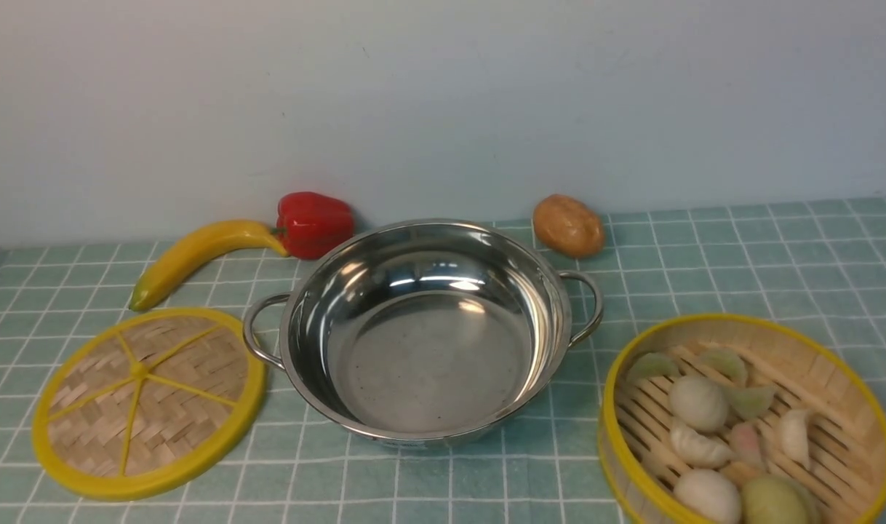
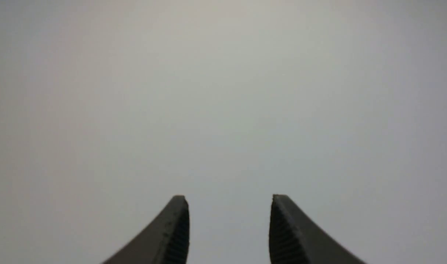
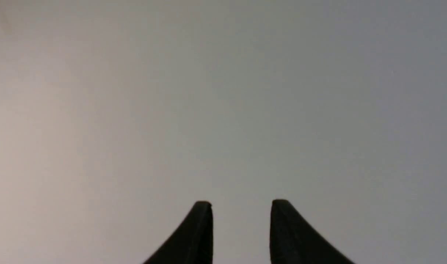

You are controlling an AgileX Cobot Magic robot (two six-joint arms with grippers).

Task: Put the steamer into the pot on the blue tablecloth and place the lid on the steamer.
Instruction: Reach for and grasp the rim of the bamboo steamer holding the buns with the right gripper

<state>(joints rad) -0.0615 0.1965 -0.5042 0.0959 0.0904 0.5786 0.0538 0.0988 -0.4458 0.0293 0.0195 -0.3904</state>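
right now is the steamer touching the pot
Apart. In the front view, a strip of blue tablecloth shows plainly between the steamer and the pot.

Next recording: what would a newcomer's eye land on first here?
The shiny, empty pot sits mid-frame on the blue tablecloth, with the lid flat on the robot's left and the steamer of dumplings on its right. Behind the pot lie a banana, a red pepper and a brown lump. Both wrist views show only the left gripper and right gripper, open, against blank grey.
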